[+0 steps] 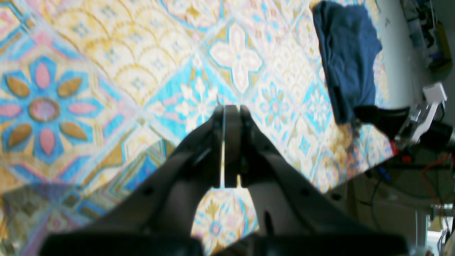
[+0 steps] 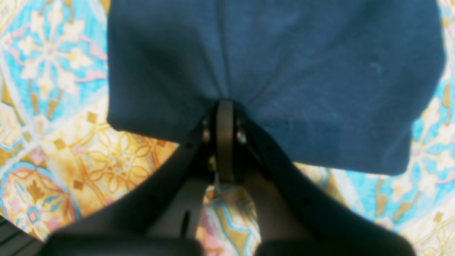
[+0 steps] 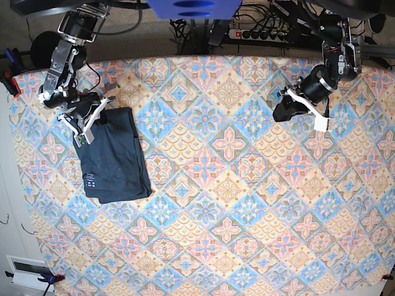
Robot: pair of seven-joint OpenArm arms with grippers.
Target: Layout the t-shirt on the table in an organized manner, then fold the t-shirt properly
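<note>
The navy t-shirt (image 3: 116,157) lies folded into a compact rectangle at the table's (image 3: 228,203) left side. My right gripper (image 3: 99,114) is over the middle of the shirt's far edge. In the right wrist view its jaws (image 2: 224,104) are shut over the t-shirt (image 2: 284,64), and creases in the fabric gather at the tips. My left gripper (image 3: 281,112) hovers over the far right part of the table, shut and empty. The left wrist view shows this gripper (image 1: 227,106) above bare cloth (image 1: 106,53), with the t-shirt (image 1: 346,53) and the right gripper (image 1: 357,113) far off.
A power strip with cables (image 3: 259,31) lies on the floor behind the table. Red clamps (image 3: 9,80) hold the cloth at the left edge. A white box (image 3: 24,271) sits beyond the near left corner. The table's edge (image 1: 355,177) cuts across the left wrist view.
</note>
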